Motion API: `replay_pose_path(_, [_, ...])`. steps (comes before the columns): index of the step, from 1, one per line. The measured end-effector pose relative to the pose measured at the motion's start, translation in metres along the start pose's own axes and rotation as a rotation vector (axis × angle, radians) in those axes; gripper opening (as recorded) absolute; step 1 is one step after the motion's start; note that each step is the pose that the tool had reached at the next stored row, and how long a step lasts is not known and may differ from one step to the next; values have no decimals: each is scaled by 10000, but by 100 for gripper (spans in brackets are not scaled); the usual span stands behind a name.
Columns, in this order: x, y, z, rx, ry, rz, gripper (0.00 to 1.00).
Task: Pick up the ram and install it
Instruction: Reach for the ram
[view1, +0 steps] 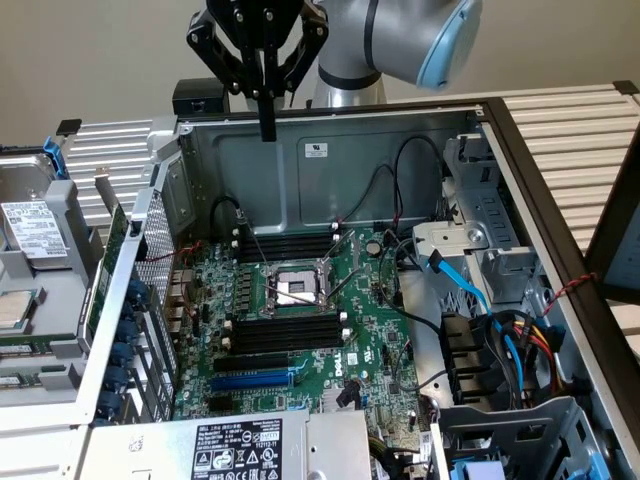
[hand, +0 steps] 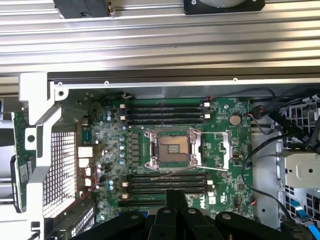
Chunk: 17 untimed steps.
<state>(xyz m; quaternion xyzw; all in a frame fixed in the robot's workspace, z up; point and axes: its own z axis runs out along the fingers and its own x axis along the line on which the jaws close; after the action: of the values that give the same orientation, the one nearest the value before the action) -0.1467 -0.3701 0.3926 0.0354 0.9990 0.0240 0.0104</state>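
At the exterior view's left, a drive with a white label (view1: 30, 225) lies on the slatted surface (view1: 570, 130), outside the open computer case (view1: 400, 150). Just beside the case's left wall stands a long, thin green board on its edge, which I take to be an expansion card; the ram sticks sit in the grey holders at the lower left. In the wrist view the card carries a pale label strip. Nothing touches it.

Further right, inside the case, the motherboard (view1: 330, 330) lies flat. Its open processor socket (view1: 295, 290) sits between two banks of long black memory slots (view1: 285, 335), all of which look empty. The blue slot (view1: 250, 380) lies nearer the camera.

Above the case's far wall, left of centre, hangs the end effector (view1: 267, 130). Its fingers are pressed together into one narrow black tip, with nothing green between them, so it holds nothing. It is well apart from the ram and high over the board.

At the exterior view's right, blue and black cables (view1: 470, 290) crowd the drive bay.

The pick-up step seems not yet done. A grasp calls for parted fingers, lined up across the stick's thin faces and clear of the grey holder around it.
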Motion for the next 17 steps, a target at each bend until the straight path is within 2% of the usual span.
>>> replay_pose_path(17, [606,-37,-13,0,-1,-1,10])
